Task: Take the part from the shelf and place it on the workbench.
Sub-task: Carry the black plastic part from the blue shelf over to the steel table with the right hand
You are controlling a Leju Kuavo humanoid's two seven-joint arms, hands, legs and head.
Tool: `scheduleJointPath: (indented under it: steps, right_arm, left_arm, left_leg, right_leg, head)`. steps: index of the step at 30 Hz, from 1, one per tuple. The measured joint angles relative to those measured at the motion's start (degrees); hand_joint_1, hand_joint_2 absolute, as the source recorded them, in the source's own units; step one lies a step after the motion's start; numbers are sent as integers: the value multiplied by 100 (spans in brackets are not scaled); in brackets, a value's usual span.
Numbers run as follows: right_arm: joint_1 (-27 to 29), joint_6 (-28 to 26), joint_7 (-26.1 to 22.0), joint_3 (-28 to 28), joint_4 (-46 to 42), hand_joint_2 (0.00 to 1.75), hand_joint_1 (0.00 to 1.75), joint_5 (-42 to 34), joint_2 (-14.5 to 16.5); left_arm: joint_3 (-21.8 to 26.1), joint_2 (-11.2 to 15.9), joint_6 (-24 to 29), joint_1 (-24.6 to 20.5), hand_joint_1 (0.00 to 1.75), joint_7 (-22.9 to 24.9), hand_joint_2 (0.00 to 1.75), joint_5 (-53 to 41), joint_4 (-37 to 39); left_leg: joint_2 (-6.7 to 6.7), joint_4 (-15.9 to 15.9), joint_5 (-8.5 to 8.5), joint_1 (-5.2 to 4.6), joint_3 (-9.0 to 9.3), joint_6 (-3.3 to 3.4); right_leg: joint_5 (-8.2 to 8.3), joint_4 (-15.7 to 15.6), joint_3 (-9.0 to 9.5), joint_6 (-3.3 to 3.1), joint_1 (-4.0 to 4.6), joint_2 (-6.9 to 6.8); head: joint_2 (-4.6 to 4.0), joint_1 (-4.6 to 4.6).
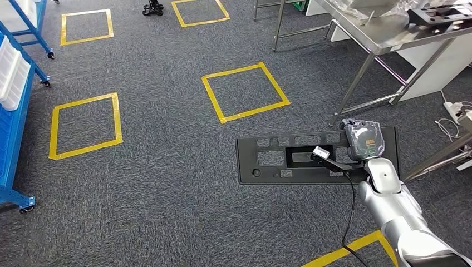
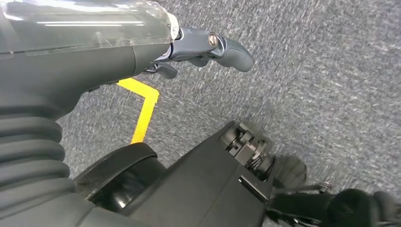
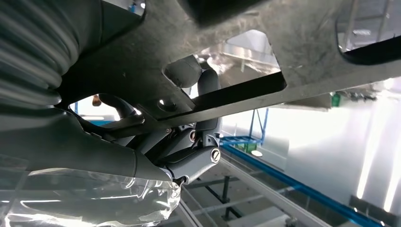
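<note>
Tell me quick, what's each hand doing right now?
Left hand: holds nothing; its fingers are open.
Right hand: holding the flat black part.

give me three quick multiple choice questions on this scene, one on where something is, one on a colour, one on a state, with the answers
1. Where is the steel workbench in the head view?
A. upper right
B. lower left
C. centre

2. What colour are the tape squares on the carpet?
A. red
B. yellow
C. white

3. What is the right hand doing?
A. hanging with nothing in it
B. holding the black panel
C. resting on the workbench

Answers: 1 A, its top and legs stand upper right. 2 B, the outlines are yellow. 3 B, the hand grips the flat panel above the floor.
</note>
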Motion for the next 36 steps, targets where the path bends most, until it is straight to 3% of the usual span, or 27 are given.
scheduleJointPath:
  steps: [1,4,6,8,10,11,13,14,15,16,17,19,20,22,24,25,26,28,29,30,31,32,34,36]
  right_arm:
    - [20,0,2,-1,-1,175,175,14,0]
    - [32,-2,33,-16,-20,175,175,80,-1]
    - [20,-2,59,-28,-40,175,175,117,-3]
    - [13,-2,71,-37,-49,175,175,133,-8]
    - [-2,-2,72,-43,-51,175,175,132,-13]
    - [-15,-2,71,-43,-51,175,175,128,-13]
    - [-37,-2,62,-43,-51,175,175,108,-12]
    - [-40,-2,51,-43,-50,175,175,92,-12]
    - [-41,-2,38,-43,-50,175,175,76,-13]
    - [-40,-2,23,-44,-49,175,175,58,-15]
    - [-40,-2,11,-44,-49,175,175,40,-19]
    - [-39,-2,2,-50,-51,175,175,17,-35]
    - [-36,-2,0,-54,-52,175,175,13,-45]
    - [-25,-2,0,-57,-52,175,175,15,-64]
    - [-8,-2,0,-56,-46,175,175,16,-86]
    - [-4,-2,0,-55,-40,175,175,16,-101]
    - [-11,-2,0,-54,-32,175,175,15,-116]
    - [-36,-2,-5,-43,-15,175,175,5,-132]
    - [-45,-2,-19,-31,-4,175,175,-8,-133]
    - [-47,-2,-36,-18,9,175,175,-22,-133]
    - [-48,-2,-54,-6,22,175,175,-34,-133]
    - [-53,-2,-68,4,36,175,175,-43,-133]
    - [-84,-2,-76,18,54,175,175,-48,-133]
    - [-150,-2,-86,37,63,175,175,-58,-130]
  left_arm:
    - [1,-1,-2,-1,0,15,175,-9,0]
    - [2,-2,-5,-11,0,32,175,-88,0]
    - [2,1,-4,-16,0,41,175,-145,0]
    - [2,2,-6,-14,0,48,175,-183,0]
    - [2,4,-7,-14,0,50,175,-207,0]
    - [2,5,-6,-14,0,50,175,-217,0]
    - [2,8,-5,-10,0,51,175,-232,0]
    - [1,8,-5,-7,0,52,175,-248,0]
    - [-1,9,-5,-6,0,53,175,-266,0]
    - [-3,9,-5,-6,0,55,175,-291,0]
    - [-7,9,-5,-8,0,57,175,-316,0]
    - [-14,8,-7,-20,0,59,175,-354,0]
    - [-18,8,-11,-26,0,57,175,-369,0]
    - [-27,7,-27,-26,0,47,175,-393,0]
    - [-37,2,-43,-23,0,32,175,-400,0]
    - [-40,-1,-49,-29,0,23,175,-406,0]
    - [-45,-4,-53,-35,0,13,175,-420,0]
    - [-52,-4,-66,-33,0,1,175,-449,0]
    - [-55,-4,-75,-25,0,-2,175,-459,0]
    - [-55,-4,-87,-18,0,-3,175,-462,0]
    - [-55,-4,-97,-13,0,-5,175,-460,0]
    - [-55,-6,-105,-12,0,-9,175,-452,0]
    - [-55,-11,-109,-12,0,-26,175,-418,0]
    - [-54,-19,-114,-15,0,-30,175,-379,-1]
  left_leg:
    - [35,13,3,0,-21,-3]
    - [134,67,6,-15,-70,-32]
    - [182,88,19,-38,-92,-80]
    - [228,83,46,-46,-106,-140]
    - [176,207,-97,-36,-162,-206]
    - [118,417,-286,-31,-236,-229]
    - [12,1129,-791,-20,-464,-252]
    - [-7,1474,-985,-19,-558,-255]
    - [-16,1661,-1076,-18,-573,-253]
    - [-21,1632,-1064,-18,-484,-243]
    - [-33,1366,-960,-18,-281,-225]
    - [-160,536,-723,-23,256,-171]
    - [-221,223,-643,-29,434,-144]
    - [-269,-3,-573,-67,524,-86]
    - [-187,-29,-440,-84,464,-11]
    - [-146,-58,-352,-78,415,31]
    - [-103,-89,-257,-64,347,63]
    - [-29,-110,-113,-53,189,91]
    - [15,-105,-58,-53,110,87]
    - [56,-99,-15,-53,33,81]
    - [98,-92,27,-52,-41,70]
    - [141,-83,67,-50,-113,57]
    - [213,-57,135,-54,-226,12]
    - [292,-19,182,-73,-283,-47]
  right_leg:
    - [72,-106,95,9,-9,-14]
    - [465,-1226,778,-19,5,-181]
    - [543,-1576,954,-81,49,-252]
    - [602,-1588,920,-155,64,-188]
    - [687,-1633,881,-237,42,-145]
    - [735,-1654,847,-278,30,-126]
    - [825,-1657,739,-324,39,-68]
    - [876,-1653,673,-330,48,-30]
    - [928,-1649,602,-327,56,13]
    - [983,-1644,532,-319,62,58]
    - [1037,-1639,468,-308,66,101]
    - [1143,-1622,355,-268,74,182]
    - [1196,-1617,315,-240,74,212]
    - [1304,-1637,275,-163,65,267]
    - [1383,-1687,236,-87,36,304]
    - [1300,-1648,188,-56,28,273]
    - [1098,-1500,115,-28,28,217]
    - [490,-855,-61,22,24,72]
    - [271,-463,-128,46,15,33]
    - [185,-162,-148,67,3,10]
    - [228,-23,-91,83,-11,-7]
    - [351,-83,64,96,-24,-30]
    - [512,-733,658,105,-31,-166]
    - [377,-1479,1198,39,14,-305]
  head:
    - [0,0]
    - [0,0]
    - [0,-1]
    - [0,-1]
    - [0,-1]
    - [0,-1]
    - [0,-2]
    - [0,-2]
    - [0,-2]
    - [0,-2]
    - [0,-2]
    - [0,-2]
    - [0,-1]
    - [0,-1]
    - [0,-1]
    - [0,-2]
    - [0,-2]
    - [0,-2]
    - [0,-2]
    - [0,-2]
    - [0,-2]
    - [0,-2]
    - [0,-2]
    - [0,-5]
